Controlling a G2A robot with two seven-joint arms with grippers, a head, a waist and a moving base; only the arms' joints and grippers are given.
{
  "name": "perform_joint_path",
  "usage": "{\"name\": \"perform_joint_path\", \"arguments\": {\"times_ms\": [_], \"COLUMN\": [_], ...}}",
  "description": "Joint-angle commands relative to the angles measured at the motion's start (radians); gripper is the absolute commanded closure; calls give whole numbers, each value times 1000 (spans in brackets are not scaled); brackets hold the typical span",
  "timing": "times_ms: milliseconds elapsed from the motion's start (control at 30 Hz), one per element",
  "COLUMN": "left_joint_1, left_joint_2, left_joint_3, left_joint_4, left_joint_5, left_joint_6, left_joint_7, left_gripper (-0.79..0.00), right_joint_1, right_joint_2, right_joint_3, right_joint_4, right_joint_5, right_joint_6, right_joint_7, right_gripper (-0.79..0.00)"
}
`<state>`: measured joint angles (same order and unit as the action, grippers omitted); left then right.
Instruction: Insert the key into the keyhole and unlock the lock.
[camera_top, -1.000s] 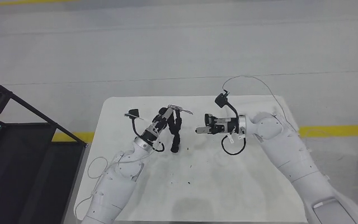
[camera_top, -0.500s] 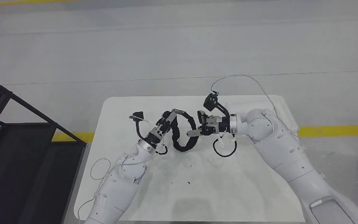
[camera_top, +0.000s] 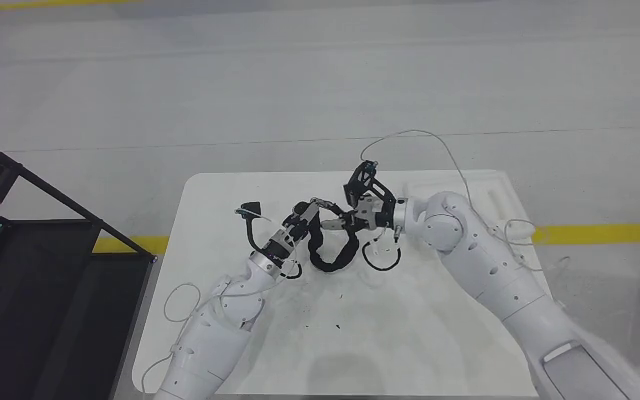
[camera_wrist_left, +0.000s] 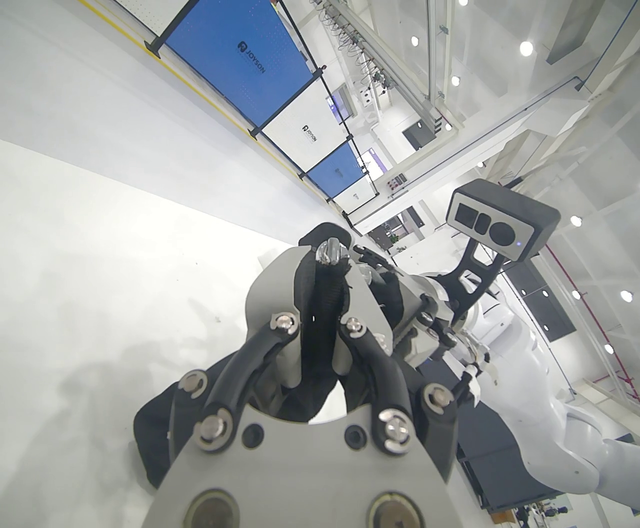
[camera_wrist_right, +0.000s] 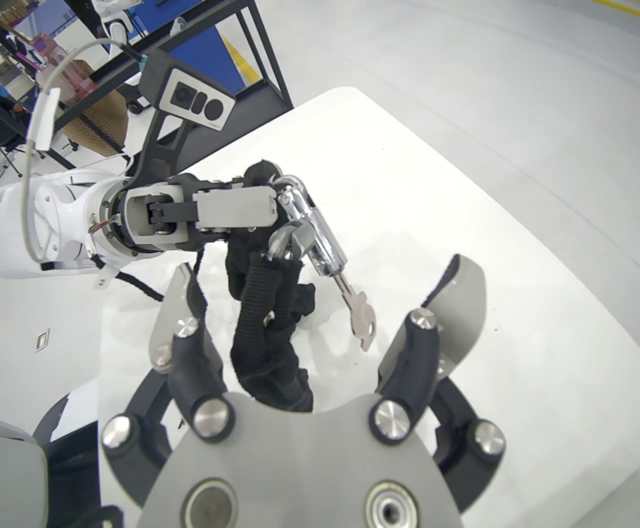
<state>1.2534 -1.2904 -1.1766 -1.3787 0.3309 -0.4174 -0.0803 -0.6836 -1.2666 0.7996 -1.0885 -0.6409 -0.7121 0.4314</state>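
Observation:
A cable lock with a black fabric-covered cable and a chrome cylinder hangs above the white table. My left gripper is shut on the cable's end beside the cylinder; the left wrist view shows the black cable pinched between its fingers. A silver key sticks out of the cylinder's lower end. My right gripper is open, its fingers standing on either side of the key without touching it. From above, the two grippers meet over the table's far middle, with the cable loop sagging below them.
A black metal rack stands off the table's left edge. The right arm's thin grey wire arcs above it and a black cable loop hangs under its wrist. The table's near half is bare.
The right arm has swung left, bringing its open gripper up to the lock. The left gripper sank a little and shifted slightly right, and the cable went from hanging straight to a loop.

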Motion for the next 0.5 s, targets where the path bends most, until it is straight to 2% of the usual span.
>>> {"name": "perform_joint_path", "arguments": {"times_ms": [0, 467], "left_joint_1": [-1, -8], "left_joint_2": [0, -4], "left_joint_3": [-1, -9], "left_joint_4": [1, 20], "left_joint_5": [1, 4], "left_joint_6": [1, 10], "left_joint_7": [-1, -4], "left_gripper": [0, 0], "right_joint_1": [0, -34], "right_joint_2": [-1, 15], "right_joint_3": [2, 55], "right_joint_4": [0, 5], "right_joint_5": [-13, -62], "right_joint_6": [-6, -64], "right_joint_7": [-22, -75], "right_gripper": [0, 0]}}
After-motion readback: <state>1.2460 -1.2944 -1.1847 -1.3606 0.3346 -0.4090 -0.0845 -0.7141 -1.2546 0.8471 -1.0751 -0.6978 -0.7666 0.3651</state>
